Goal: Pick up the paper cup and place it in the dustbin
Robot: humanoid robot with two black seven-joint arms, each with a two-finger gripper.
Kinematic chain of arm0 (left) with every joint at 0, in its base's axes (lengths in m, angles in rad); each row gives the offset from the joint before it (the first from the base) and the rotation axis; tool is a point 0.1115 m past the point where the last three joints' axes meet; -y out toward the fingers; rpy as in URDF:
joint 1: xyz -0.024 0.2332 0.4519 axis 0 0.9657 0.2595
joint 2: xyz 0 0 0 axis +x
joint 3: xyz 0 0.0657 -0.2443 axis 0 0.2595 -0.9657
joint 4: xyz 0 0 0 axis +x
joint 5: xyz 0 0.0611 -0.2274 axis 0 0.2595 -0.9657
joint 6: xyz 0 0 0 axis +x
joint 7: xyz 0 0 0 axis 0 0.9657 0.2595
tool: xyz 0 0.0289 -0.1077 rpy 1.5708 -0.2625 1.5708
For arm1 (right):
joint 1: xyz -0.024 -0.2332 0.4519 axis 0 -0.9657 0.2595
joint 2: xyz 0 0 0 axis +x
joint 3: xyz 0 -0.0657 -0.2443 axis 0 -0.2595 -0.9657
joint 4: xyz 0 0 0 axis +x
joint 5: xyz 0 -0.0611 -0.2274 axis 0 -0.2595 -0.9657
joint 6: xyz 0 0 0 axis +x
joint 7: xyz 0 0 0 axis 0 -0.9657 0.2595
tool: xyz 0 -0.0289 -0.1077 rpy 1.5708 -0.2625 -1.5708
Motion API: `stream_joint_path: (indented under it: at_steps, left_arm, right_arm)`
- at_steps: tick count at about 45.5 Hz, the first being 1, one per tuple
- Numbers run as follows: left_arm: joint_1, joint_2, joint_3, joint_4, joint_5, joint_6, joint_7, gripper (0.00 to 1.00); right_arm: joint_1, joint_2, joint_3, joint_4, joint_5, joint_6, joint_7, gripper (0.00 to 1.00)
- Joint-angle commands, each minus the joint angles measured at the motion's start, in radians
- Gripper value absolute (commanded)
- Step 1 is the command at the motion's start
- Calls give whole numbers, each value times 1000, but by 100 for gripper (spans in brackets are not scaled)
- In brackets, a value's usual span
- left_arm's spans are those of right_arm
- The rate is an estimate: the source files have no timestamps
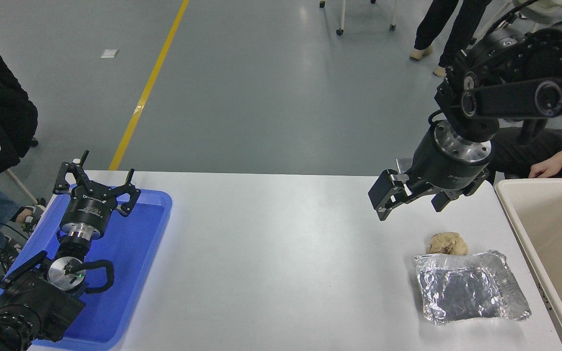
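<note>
- White table (271,253): the work surface, spread below both sets of jaws.
- Dustbin (508,214): cream-beige, at the table's right edge, just right of and below the right jaws. Only its left rim and part of the inside are in frame; a few dark specks are seen at the bottom, no cup.
- Blue tray (137,253): under the left jaws, at the table's left end.
- Left gripper (98,187): parked over the tray, jaws spread wide, nothing held.
- Right gripper (410,197): held above the table's far right part, tilted down and left. Jaws are parted, nothing between them.
- Foil sheet (469,292): crumpled, lying flat below and slightly right of the right jaws, nearer the camera.
- Brown paper ball (448,243): touching the foil's far edge, just below the right jaws.
- Person's hand (544,169): resting behind the bin, right of the right jaws, clear of the arm.
- Paper cup: not seen anywhere, neither on the table nor in either set of jaws. Judged likely to be inside the bin, in the part cut off by the frame; this cannot be confirmed.
- Judgement: empty parted jaws beside the bin suit a finished drop.
</note>
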Motion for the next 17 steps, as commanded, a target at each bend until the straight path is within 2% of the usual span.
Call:
stream_joint_path:
  at_steps: [1,17]
  left_arm:
    - [0,0,0,0,0,0,0,100]
    - [0,0,0,0,0,0,0,100]
  right_arm:
    - [12,26,-9,-2,46,0,3,100]
    - [10,26,-21,-13,24,-7,6,100]
